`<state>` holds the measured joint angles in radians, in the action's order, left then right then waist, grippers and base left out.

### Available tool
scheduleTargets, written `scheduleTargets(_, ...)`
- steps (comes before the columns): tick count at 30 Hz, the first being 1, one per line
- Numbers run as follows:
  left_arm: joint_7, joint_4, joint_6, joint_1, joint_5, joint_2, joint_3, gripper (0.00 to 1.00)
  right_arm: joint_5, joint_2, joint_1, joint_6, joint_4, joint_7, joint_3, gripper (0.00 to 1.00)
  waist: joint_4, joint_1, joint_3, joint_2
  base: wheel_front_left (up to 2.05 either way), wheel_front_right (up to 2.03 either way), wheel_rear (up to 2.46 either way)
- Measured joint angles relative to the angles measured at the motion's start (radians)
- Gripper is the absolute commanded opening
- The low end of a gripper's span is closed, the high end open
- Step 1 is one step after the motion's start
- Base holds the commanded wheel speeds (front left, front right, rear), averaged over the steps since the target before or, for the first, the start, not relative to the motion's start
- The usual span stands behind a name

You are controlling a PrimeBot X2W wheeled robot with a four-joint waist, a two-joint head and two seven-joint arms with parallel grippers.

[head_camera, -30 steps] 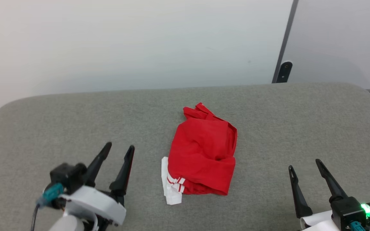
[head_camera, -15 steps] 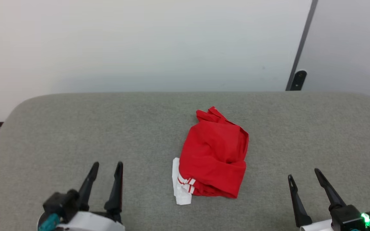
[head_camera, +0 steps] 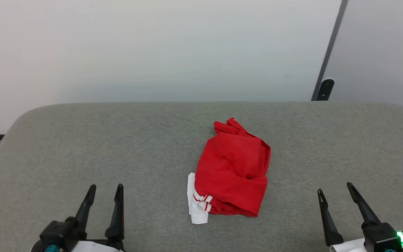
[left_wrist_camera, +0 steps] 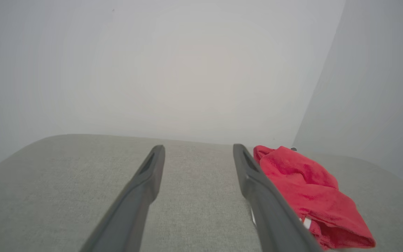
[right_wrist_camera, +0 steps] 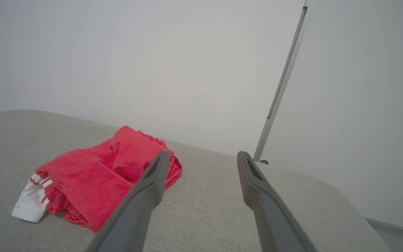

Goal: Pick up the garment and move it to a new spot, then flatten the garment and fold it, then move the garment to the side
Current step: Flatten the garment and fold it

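The garment (head_camera: 234, 171) is a red shirt lying in a compact folded bundle on the grey table (head_camera: 82, 140), a white sleeve with red stripes poking out at its near left corner. My left gripper (head_camera: 105, 189) stands open near the front edge, well left of the garment, nothing between its fingers. My right gripper (head_camera: 335, 187) is open at the lower right, clear of the cloth. The garment (left_wrist_camera: 306, 189) appears right of my left fingers in the left wrist view. In the right wrist view the garment (right_wrist_camera: 93, 175) lies left of my right fingers.
The table's padded grey top has rounded far corners. A white wall stands behind it, with a dark vertical strip and a small black bracket (head_camera: 325, 89) at the far right. Bare fabric surface lies on both sides of the garment.
The head camera has shifted, moving the whole picture. My left gripper has drawn back toward the front edge and lower in view. The garment lies as before.
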<state>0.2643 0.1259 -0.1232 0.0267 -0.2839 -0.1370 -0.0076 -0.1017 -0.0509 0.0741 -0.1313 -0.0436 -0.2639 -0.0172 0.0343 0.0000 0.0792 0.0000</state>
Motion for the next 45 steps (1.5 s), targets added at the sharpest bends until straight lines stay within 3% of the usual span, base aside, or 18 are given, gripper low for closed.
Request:
scheduleTargets(14,0.000,0.015,-0.005,-0.031,0.021,0.008,-0.033,1.00,-0.007,0.000,-0.015,0.000,0.012,0.000,0.068,1.00,0.126,0.0000,-0.035,0.0000,0.00,0.00,0.00)
scheduleTargets(20,-0.026,0.109,-0.005,-0.059,-0.036,-0.038,-0.104,1.00,-0.002,0.000,-0.020,0.000,0.014,0.000,0.069,1.00,0.174,0.0000,-0.063,0.0000,0.00,0.00,0.00)
scheduleTargets(25,-0.242,0.131,-0.005,-0.138,-0.175,-0.122,-0.213,1.00,0.002,0.000,-0.023,0.000,0.000,0.000,0.062,1.00,0.186,0.0000,-0.082,0.0000,0.00,0.00,0.00)
scheduleTargets(34,-0.828,0.079,-0.004,-0.284,-0.435,-0.273,-0.289,1.00,0.013,0.000,-0.044,0.000,-0.035,0.000,0.040,1.00,0.192,0.0000,-0.098,0.0000,0.00,0.00,0.00)
scheduleTargets(38,-1.046,0.065,0.040,-0.368,-0.475,-0.310,-0.308,1.00,0.028,0.000,-0.066,0.000,-0.047,0.000,0.029,1.00,0.202,-0.0001,-0.117,0.0000,0.00,0.00,0.00)
scheduleTargets(45,-1.200,0.055,0.090,-0.418,-0.475,-0.311,-0.353,1.00,0.052,0.000,-0.086,0.000,-0.055,0.000,0.014,1.00,0.230,0.0000,-0.148,0.0000,0.00,0.00,0.00)
